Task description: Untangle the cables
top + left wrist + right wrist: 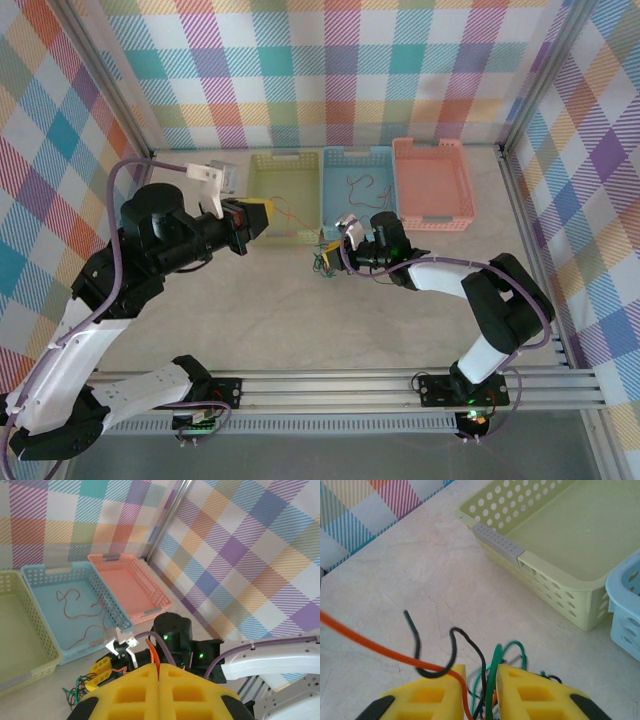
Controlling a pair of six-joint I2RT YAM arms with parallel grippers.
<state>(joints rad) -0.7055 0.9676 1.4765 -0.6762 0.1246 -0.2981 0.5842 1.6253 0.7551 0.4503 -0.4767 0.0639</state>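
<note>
Though thin, squiggly cables between blocky right pincer pads

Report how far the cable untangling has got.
Done: one red wire lies in the blue basket. In hand: the left hand, shut, holds an orange wire taut from the tangle, which the right hand straddles with fingers slightly apart. Left: green and dark wires are knotted in front of that basket.
</note>
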